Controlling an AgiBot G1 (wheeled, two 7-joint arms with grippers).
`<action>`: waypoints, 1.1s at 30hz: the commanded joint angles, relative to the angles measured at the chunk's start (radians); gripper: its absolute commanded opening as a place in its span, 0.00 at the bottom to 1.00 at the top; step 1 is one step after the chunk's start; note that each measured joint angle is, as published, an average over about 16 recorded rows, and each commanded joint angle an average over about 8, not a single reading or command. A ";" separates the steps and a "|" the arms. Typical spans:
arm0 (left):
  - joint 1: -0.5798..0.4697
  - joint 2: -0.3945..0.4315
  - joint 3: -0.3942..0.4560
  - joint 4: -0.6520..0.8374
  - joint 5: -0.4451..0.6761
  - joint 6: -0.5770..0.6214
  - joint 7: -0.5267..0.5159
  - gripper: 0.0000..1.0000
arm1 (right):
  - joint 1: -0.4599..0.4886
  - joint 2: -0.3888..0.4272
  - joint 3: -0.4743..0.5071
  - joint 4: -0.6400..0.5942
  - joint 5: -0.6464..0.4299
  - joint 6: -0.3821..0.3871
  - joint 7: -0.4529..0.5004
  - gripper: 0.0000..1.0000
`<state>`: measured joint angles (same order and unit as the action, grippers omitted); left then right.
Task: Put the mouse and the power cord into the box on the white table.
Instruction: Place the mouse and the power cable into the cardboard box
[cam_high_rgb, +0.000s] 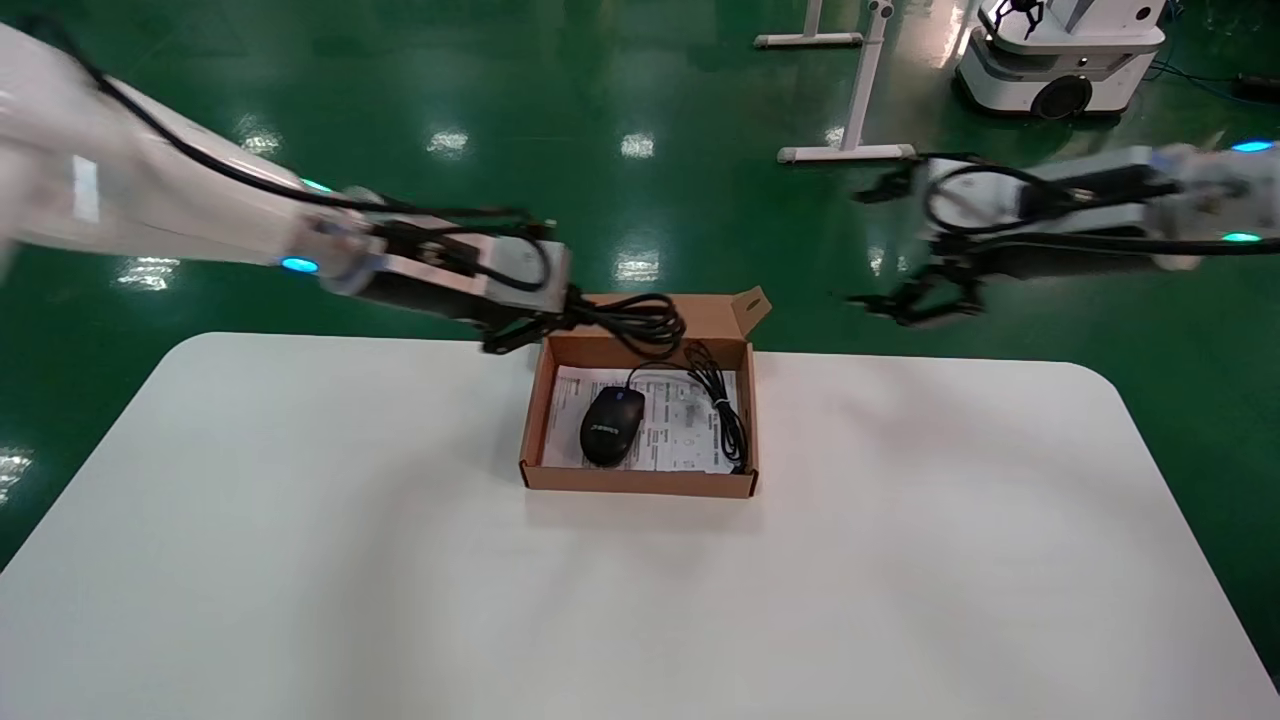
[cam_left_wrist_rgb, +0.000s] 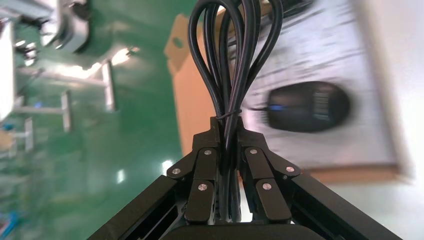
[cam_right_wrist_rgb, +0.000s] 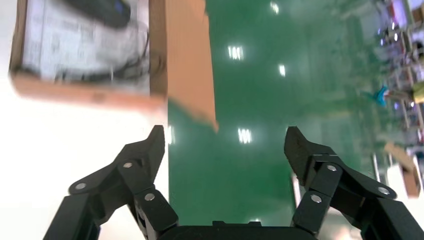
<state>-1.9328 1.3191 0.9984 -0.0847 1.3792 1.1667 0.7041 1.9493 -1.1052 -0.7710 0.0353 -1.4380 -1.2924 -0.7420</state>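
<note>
The power cord (cam_high_rgb: 640, 322) hangs in a loose black coil over the far left corner of the box (cam_high_rgb: 640, 480), its loops held in the air above the back wall and reaching a little way over the inside. The left arm stretches in low from the left side, nearly level, with its wrist just beyond the table's far edge. The left gripper (cam_high_rgb: 520, 330) is clamped tight on the bundled end of the cord; in the left wrist view the fingers (cam_left_wrist_rgb: 207, 160) press on the cord (cam_left_wrist_rgb: 227, 75) from both sides, right where a thin tie binds the strands together.

The mouse (cam_high_rgb: 611, 426) lies flat inside the box on the printed paper sheet (cam_high_rgb: 670, 430), toward the left half, and its thin cable (cam_high_rgb: 725, 410) runs in a bunch along the right wall. A short pale marking sits on the mouse's back, too small to read, and the print on the sheet cannot be read either. The box's flap (cam_high_rgb: 752, 305) stands up at the far right corner.

The box sits near the middle of the white table (cam_high_rgb: 300, 560), close to the far edge.

The right arm is held high beyond the far right side of the table, over the green floor (cam_high_rgb: 640, 100). The right gripper (cam_high_rgb: 915, 300) is spread wide with nothing between its fingers (cam_right_wrist_rgb: 145, 155).
</note>
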 joint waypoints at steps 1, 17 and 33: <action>0.040 0.037 -0.005 -0.005 -0.006 -0.084 0.004 0.00 | 0.009 0.036 -0.005 -0.011 -0.007 -0.016 -0.005 1.00; 0.170 0.044 0.078 -0.230 -0.012 -0.237 -0.144 0.00 | 0.004 0.123 -0.014 -0.038 -0.020 -0.060 -0.024 1.00; 0.165 0.040 0.185 -0.276 0.007 -0.182 -0.218 1.00 | 0.023 0.133 -0.014 -0.031 -0.021 -0.099 -0.022 1.00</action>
<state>-1.7664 1.3592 1.1799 -0.3587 1.3841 0.9815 0.4882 1.9713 -0.9703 -0.7814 0.0032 -1.4538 -1.3904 -0.7660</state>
